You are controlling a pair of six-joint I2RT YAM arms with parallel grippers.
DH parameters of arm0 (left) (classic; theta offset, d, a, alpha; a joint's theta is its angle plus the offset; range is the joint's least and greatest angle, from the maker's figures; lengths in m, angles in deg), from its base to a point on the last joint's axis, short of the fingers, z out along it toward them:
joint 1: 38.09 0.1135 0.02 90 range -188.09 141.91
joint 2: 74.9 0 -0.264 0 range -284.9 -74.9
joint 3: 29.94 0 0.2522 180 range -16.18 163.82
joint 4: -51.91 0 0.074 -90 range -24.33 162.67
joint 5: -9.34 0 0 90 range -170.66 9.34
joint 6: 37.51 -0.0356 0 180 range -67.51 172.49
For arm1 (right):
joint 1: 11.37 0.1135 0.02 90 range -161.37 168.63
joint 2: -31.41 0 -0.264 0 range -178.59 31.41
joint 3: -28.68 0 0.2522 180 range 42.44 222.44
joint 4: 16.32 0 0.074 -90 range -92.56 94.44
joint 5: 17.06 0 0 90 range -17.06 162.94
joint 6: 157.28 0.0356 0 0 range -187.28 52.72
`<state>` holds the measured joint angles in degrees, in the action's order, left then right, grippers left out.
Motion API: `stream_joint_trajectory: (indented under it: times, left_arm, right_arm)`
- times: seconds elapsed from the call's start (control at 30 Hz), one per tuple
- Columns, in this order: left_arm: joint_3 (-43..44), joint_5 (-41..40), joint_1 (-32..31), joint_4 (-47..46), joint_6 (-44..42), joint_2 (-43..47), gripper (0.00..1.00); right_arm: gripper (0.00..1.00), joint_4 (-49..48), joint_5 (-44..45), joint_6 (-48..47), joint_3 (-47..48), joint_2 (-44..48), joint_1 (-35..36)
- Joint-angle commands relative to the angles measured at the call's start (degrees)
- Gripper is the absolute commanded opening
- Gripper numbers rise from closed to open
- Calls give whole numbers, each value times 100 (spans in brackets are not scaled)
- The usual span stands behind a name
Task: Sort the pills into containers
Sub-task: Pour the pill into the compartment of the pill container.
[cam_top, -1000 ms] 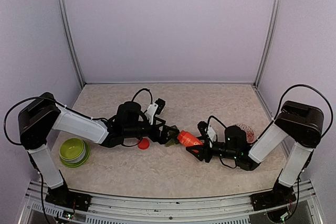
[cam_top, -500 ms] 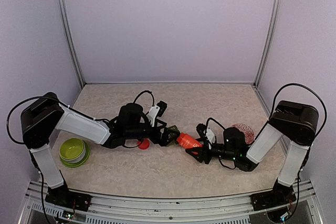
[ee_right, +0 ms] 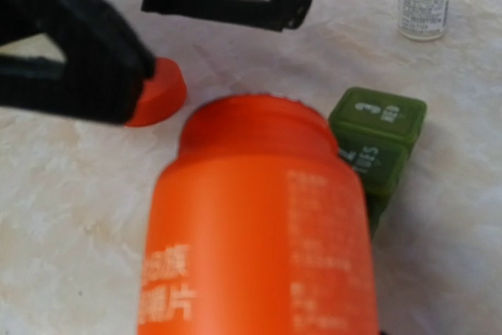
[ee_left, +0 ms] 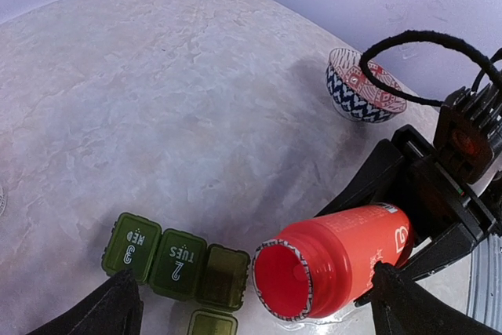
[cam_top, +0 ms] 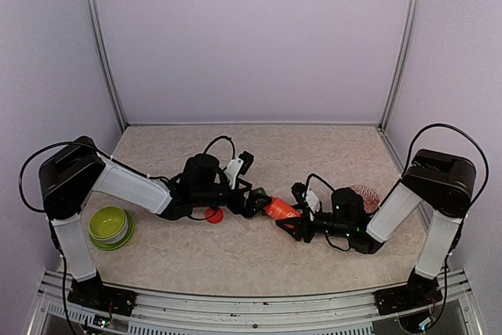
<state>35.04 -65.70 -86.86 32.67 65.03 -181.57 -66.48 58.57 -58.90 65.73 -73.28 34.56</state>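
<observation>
Far left on the tabletop (cam_top: 235, 256): lime-green bowl (cam_top: 110, 227), out of play. Next, left fingers (ee_left: 110, 311) spread wide, holding nothing, straddling the strip and the bottle mouth; lowered a touch over the last second. Red cap (cam_top: 213, 215) lying beside the left wrist, off the bottle.

Centre: containers (ee_left: 176, 260), a dark green strip of three joined square boxes, flat on the tabletop right under the left wrist. Translucent green plastic, white marks "3 WED" and "2 TUES" on two shut lids. Third box apparently open, lid flapped toward the camera. No pills visible inside.

Just right: red pill bottle (ee_left: 337, 260), uncapped, tipped on its side, mouth nearly touching the open box; barely moved since a second ago. Reads as lining up for a pour, sorting not yet started. Gripped around the body by right fingers (ee_left: 376, 182), set at mid width.

Far right: patterned bowl (ee_left: 362, 88), well apart.
</observation>
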Motion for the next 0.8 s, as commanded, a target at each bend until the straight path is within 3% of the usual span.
stream_joint_trajectory:
  times: [0.0, 0.77]
  left_arm:
    - [262, -48, 26, 70, -96, -149, 99]
    - [533, -321, 50, 459, -157, -510, 99]
  right_arm:
    - [0, 64, 62, -72, 140, 111, -58]
    - [0, 631, 182, -108, 158, 465, -63]
